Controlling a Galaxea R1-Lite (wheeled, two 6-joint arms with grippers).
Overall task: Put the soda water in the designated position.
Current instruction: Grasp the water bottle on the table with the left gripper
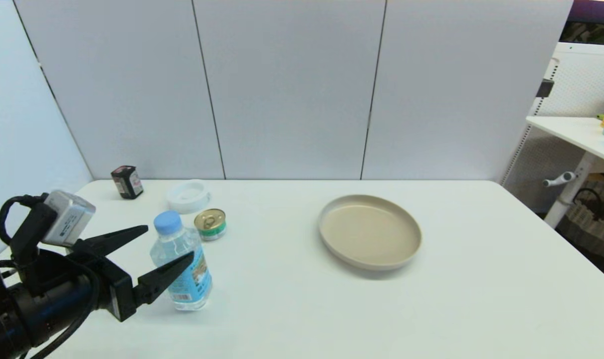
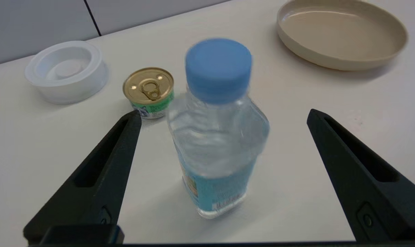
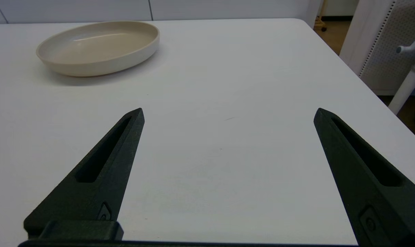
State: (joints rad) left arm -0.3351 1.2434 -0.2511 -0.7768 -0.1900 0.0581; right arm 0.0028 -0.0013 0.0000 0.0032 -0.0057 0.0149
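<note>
left gripper [image 1: 169,244]: lower left of head frame, jaws spread wide, one finger on each side of the soda water; nothing gripped
left gripper, wrist view [image 2: 222,115]: both black fingers [image 2: 101,171] stand clear of the bottle, table visible in the gap on either side; no contact seen
soda water [image 1: 182,264]: upright on the table, lower left of head frame, between the left jaws; clear body, light blue cap, blue label with barcode low down
soda water, wrist view [image 2: 217,137]: centre of frame, cap slightly blurred, base on the table
right gripper [image 3: 228,113]: jaws wide apart, holding nothing, touching nothing; bare table between the fingers; not seen in head frame
table [image 1: 292,309]: white, fills the lower half of head frame
plate [image 1: 370,231]: beige, shallow, round, right of centre in head frame, well apart from the bottle; upper right of left wrist frame [image 2: 341,32], upper left of right wrist frame [image 3: 98,46]
tin can [image 1: 210,224]: short, gold top with pull tab, green side, just beyond the bottle; also left of the cap in left wrist frame [image 2: 148,91]
white round dish [image 1: 188,195]: behind the can, near the table's far edge
black jar [image 1: 127,182]: small, upper left of the table, tilted a little
room: grey panel wall behind the table; another white table and a perforated white panel at right edge of head frame
left arm pose: comes in from lower left corner, low, fingers pointing right and slightly up-frame, silver camera block on the wrist, black cable looped behind
</note>
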